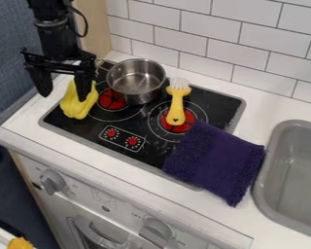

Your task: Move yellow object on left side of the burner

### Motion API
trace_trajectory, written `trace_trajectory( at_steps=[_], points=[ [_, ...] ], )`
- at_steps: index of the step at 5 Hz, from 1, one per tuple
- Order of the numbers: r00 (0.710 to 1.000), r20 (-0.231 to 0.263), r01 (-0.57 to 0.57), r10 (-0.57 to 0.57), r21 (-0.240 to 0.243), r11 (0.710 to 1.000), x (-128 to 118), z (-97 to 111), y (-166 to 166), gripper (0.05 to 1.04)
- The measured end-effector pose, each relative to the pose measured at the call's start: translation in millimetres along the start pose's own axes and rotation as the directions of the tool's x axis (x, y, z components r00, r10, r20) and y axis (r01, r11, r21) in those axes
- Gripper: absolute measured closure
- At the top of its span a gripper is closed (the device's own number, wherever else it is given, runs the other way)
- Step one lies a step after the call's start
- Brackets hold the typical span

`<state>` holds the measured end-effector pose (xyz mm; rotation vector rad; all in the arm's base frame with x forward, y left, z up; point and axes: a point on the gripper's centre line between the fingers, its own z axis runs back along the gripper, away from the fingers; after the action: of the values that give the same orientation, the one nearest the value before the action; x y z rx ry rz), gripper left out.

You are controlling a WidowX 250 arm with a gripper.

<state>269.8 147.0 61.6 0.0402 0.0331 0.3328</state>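
At the upper left the black gripper hangs over the stove's left corner, its two fingers spread wide apart. Its right finger overlaps the top of a lumpy yellow object, while the left finger is out past the object's left side, over the counter edge. Whether the right finger touches it, I cannot tell. The yellow object lies on the left end of the black cooktop, left of the rear-left red burner. Another yellow item, a brush with pale bristles, lies across the right burner.
A metal pot stands at the back of the cooktop, right of the gripper. A purple cloth covers the front right corner. Beyond it is a grey sink; a tiled wall runs behind.
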Motion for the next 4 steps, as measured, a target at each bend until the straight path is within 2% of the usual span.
trace_trajectory(
  at_steps=[2, 4],
  points=[
    [0.999, -0.053, -0.006, 0.008, 0.044, 0.999, 15, -21, -4, 0.085],
    [0.996, -0.083, 0.022, -0.017, 0.068, 0.997, 24, -28, -12, 0.085]
  ],
)
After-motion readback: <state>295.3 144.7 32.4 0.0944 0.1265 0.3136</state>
